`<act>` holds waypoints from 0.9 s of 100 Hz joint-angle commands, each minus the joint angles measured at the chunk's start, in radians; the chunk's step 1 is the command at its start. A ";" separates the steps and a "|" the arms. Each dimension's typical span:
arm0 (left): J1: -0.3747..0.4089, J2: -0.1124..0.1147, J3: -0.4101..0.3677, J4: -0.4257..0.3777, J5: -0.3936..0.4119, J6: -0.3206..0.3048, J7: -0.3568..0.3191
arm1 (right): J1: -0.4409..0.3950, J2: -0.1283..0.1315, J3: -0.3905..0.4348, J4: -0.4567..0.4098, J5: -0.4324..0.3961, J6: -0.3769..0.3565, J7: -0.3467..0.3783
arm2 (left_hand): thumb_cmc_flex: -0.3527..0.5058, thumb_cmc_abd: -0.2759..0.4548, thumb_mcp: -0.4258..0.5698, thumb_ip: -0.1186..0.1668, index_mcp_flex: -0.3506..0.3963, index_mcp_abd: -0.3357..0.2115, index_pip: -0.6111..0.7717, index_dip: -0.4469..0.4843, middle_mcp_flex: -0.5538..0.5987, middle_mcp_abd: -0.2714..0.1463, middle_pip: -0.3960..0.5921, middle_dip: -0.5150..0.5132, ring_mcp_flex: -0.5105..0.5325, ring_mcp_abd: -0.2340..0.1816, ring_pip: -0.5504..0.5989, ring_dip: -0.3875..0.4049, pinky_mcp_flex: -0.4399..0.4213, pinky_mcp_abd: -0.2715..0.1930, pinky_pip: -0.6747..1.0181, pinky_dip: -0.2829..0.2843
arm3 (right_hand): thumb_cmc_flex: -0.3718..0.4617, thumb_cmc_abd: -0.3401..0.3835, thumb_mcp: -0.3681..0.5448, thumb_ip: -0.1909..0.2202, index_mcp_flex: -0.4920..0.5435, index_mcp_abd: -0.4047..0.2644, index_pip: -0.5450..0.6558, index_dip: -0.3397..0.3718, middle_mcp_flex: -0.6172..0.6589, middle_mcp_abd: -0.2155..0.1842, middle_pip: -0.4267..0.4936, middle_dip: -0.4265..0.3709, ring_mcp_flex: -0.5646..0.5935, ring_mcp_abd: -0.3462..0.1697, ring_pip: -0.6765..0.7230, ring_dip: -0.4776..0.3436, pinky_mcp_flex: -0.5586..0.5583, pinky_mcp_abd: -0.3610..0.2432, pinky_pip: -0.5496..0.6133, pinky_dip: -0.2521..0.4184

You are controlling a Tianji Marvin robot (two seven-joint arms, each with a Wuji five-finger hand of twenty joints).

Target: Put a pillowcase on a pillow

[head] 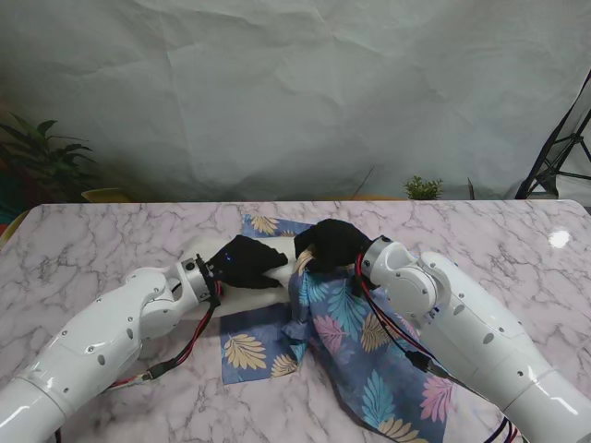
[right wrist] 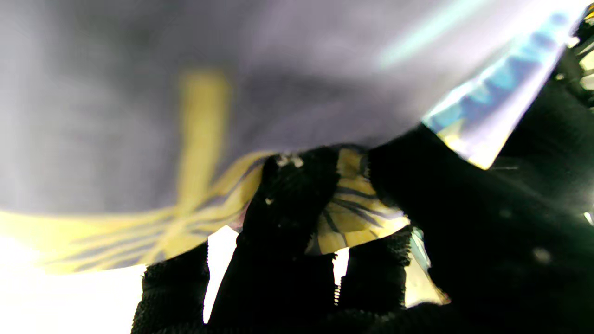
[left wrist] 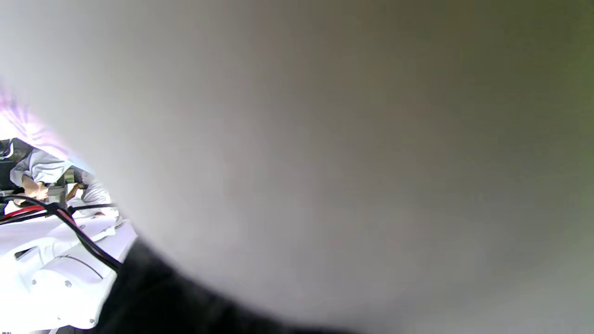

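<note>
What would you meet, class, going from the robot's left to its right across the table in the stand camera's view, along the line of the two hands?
Bare marble table → white pillow → left hand → a bit more pillow → blue pillowcase → right hand → bare marble again.

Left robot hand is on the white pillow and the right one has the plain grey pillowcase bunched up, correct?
Not quite: the pillowcase is blue with a leaf print, as the stand view shows. The left robot hand does rest on the white pillow, and the right robot hand grips the fabric.
</note>
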 commanded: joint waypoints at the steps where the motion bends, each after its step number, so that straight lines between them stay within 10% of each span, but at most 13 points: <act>1: -0.005 -0.003 -0.010 -0.013 -0.008 -0.013 -0.004 | 0.006 0.002 0.002 0.002 -0.003 -0.012 0.011 | 0.066 -0.008 0.197 0.014 0.034 -0.187 0.111 0.007 0.041 -0.090 -0.054 0.029 -0.018 0.033 -0.021 -0.006 -0.024 -0.060 -0.010 0.032 | 0.035 -0.024 0.035 0.001 -0.018 -0.040 0.050 0.015 0.014 -0.014 -0.012 -0.018 0.007 -0.048 -0.041 -0.034 -0.006 -0.028 0.000 -0.014; 17: 0.003 0.002 -0.024 -0.022 -0.013 -0.013 -0.044 | -0.005 0.023 0.017 -0.018 0.013 -0.056 0.094 | 0.064 0.004 0.190 0.011 0.030 -0.176 0.105 0.003 0.037 -0.082 -0.059 0.027 -0.018 0.029 -0.021 -0.006 -0.025 -0.061 -0.011 0.033 | -0.023 -0.075 0.032 -0.029 -0.151 0.011 -0.028 0.018 -0.169 -0.012 -0.063 -0.108 -0.117 0.015 -0.247 -0.122 -0.087 -0.029 -0.027 -0.011; 25: -0.001 0.003 -0.013 -0.013 -0.015 -0.004 -0.053 | -0.023 0.040 0.043 -0.047 0.009 -0.083 0.146 | 0.083 0.023 0.146 0.021 0.027 -0.166 0.096 0.005 0.026 -0.075 -0.036 0.015 -0.019 0.025 -0.018 -0.004 -0.024 -0.068 -0.009 0.036 | -0.179 -0.013 0.022 0.128 -0.230 0.102 -0.266 0.210 -0.324 -0.025 -0.092 -0.176 -0.230 0.110 -0.442 -0.219 -0.160 -0.023 -0.070 0.001; 37: -0.012 0.004 0.009 0.001 -0.024 0.007 -0.072 | -0.075 0.063 0.109 -0.118 0.011 -0.087 0.222 | 0.085 0.031 0.134 0.021 0.023 -0.159 0.093 0.005 0.019 -0.070 -0.027 0.013 -0.019 0.022 -0.012 -0.002 -0.022 -0.069 -0.004 0.038 | -0.303 0.040 -0.058 0.122 -0.422 0.190 -0.402 0.183 -0.562 0.009 -0.136 -0.210 -0.399 0.230 -0.610 -0.303 -0.276 -0.003 -0.125 -0.004; 69: -0.026 -0.005 0.054 0.035 -0.050 0.020 -0.057 | -0.193 0.068 0.274 -0.250 -0.153 0.012 0.191 | 0.108 0.052 0.082 0.035 0.016 -0.150 0.086 0.009 0.000 -0.063 0.011 -0.013 -0.020 0.013 -0.004 -0.002 -0.021 -0.072 0.001 0.035 | -0.397 0.329 -0.329 0.134 -0.630 0.246 -0.535 0.077 -0.743 0.011 -0.152 -0.237 -0.527 0.226 -0.572 -0.302 -0.340 -0.024 -0.164 0.057; 90: -0.011 -0.002 0.044 0.032 -0.036 0.014 -0.035 | -0.166 0.067 0.271 -0.180 -0.246 0.073 0.151 | 0.109 0.053 0.077 0.036 0.015 -0.151 0.088 0.012 -0.003 -0.064 0.015 -0.015 -0.023 0.012 -0.004 -0.002 -0.025 -0.074 0.000 0.033 | -0.344 0.296 -0.233 0.152 -0.635 0.241 -0.514 0.075 -0.732 0.000 -0.149 -0.237 -0.559 0.269 -0.598 -0.340 -0.339 -0.015 -0.166 0.043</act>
